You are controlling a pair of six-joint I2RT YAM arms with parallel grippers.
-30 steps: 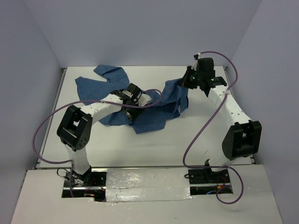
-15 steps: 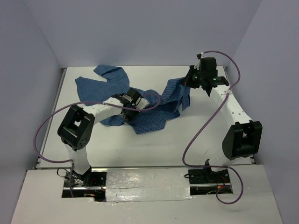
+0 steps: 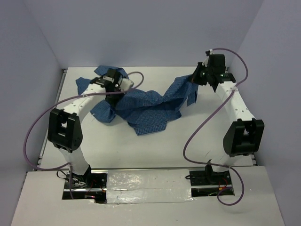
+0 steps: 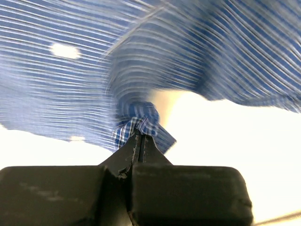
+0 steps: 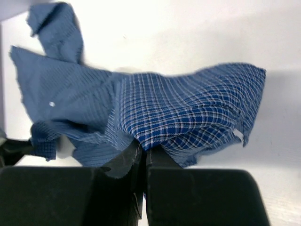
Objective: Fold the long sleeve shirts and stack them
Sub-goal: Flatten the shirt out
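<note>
While our left hand [image 4: 141, 137] pinches a bunched fold far left and our right hand [image 5: 143, 149] clamps an edge far right, we hold the blue shirt [image 3: 150, 106] strung between them — middle sagging onto the surface [image 3: 141, 150] — presumably to spread it flat.

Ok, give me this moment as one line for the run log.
left claw: shut on shirt | right claw: shut on shirt | shirt: crumpled, unfolded, strung between both claws, middle sagging onto table

blue-and-white checked shirt [image 3: 148, 106], seemingly white buttons
</note>
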